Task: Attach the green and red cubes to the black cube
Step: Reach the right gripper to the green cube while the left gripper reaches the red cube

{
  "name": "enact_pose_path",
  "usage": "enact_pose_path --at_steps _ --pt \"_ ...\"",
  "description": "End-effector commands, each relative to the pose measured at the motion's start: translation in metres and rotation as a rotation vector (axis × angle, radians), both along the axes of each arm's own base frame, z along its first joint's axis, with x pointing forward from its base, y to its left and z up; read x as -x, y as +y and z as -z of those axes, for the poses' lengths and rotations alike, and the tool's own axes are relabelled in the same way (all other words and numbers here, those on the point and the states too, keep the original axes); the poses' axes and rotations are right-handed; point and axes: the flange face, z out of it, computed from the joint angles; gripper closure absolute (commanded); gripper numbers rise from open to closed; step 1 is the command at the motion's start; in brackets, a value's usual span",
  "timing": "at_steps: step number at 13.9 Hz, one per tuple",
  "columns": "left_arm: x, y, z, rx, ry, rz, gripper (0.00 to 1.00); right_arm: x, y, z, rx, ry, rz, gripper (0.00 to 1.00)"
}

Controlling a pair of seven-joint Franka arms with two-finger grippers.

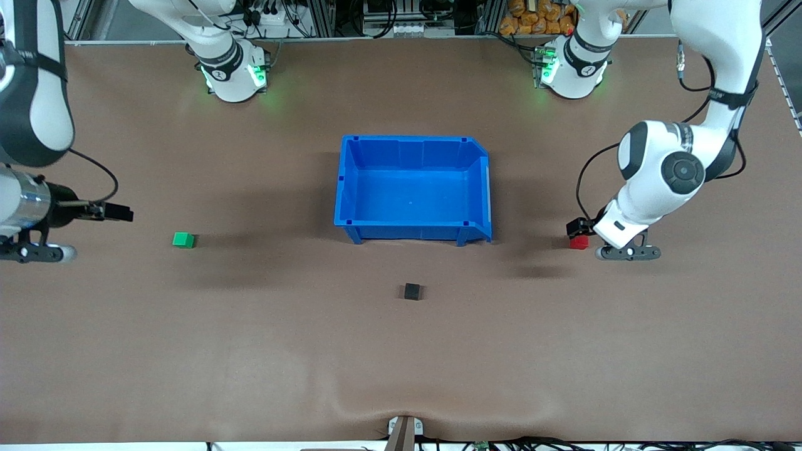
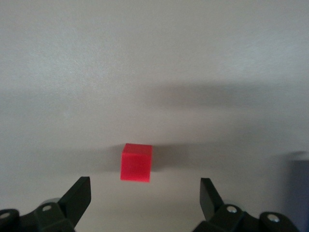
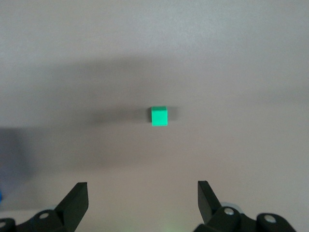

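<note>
The left gripper (image 2: 145, 193) is hovering spread wide over the red cube (image 2: 136, 163) while the right gripper (image 3: 142, 200), equally spread, is sighting the green cube (image 3: 159, 116), each lining up a pick, with the black cube (image 1: 411, 290) waiting in front of the bin (image 1: 351, 188).

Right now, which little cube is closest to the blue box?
The black cube. It sits alone just in front of the blue box, while the green cube and red cube lie out toward the table's ends.
</note>
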Motion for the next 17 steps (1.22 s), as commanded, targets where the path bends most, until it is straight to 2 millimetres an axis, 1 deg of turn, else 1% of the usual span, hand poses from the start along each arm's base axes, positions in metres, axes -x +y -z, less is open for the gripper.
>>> enact_pose_path --at_steps 1,3,5,7,8,9,10,11,12,14,15,16,17 --pt "-0.012 0.015 0.019 -0.024 -0.015 0.008 0.00 -0.002 -0.006 0.029 -0.014 -0.006 0.012 0.00" --pt "-0.010 0.018 0.041 -0.019 -0.002 -0.001 0.00 -0.008 -0.009 0.054 -0.015 0.004 0.017 0.00" --pt "-0.008 0.017 0.052 -0.018 0.018 -0.009 0.00 -0.011 -0.021 0.083 -0.014 0.002 0.035 0.00" --pt "-0.007 0.016 0.056 -0.019 0.025 -0.006 0.00 -0.010 -0.021 0.108 -0.013 0.005 0.033 0.00" --pt "-0.006 0.017 0.059 -0.019 0.031 -0.006 0.00 -0.010 -0.023 0.126 -0.015 0.028 0.036 0.00" --pt "-0.005 0.015 0.065 -0.019 0.040 0.002 0.00 -0.010 -0.028 0.138 -0.016 0.040 0.044 0.00" --pt "-0.004 0.014 0.067 -0.024 0.043 0.011 0.00 -0.009 -0.031 0.147 -0.018 0.054 0.050 0.00" --pt "-0.002 0.012 0.070 -0.029 0.048 0.021 0.00 -0.010 -0.031 0.155 -0.018 0.062 0.050 0.00" --pt "-0.002 0.012 0.070 -0.035 0.049 0.031 0.00 -0.010 -0.029 0.168 -0.017 0.077 0.060 0.00" --pt "-0.001 0.012 0.072 -0.043 0.052 0.043 0.00 -0.009 -0.030 0.178 -0.019 0.092 0.055 0.00" --pt "-0.001 0.011 0.071 -0.042 0.052 0.043 0.13 -0.008 -0.029 0.186 -0.022 0.106 0.049 0.00" --pt "0.000 0.009 0.071 -0.043 0.053 0.046 0.53 -0.008 -0.029 0.196 -0.023 0.112 0.047 0.00" --pt "0.000 0.009 0.071 -0.043 0.055 0.044 0.97 -0.009 -0.031 0.209 -0.022 0.105 0.047 0.00"
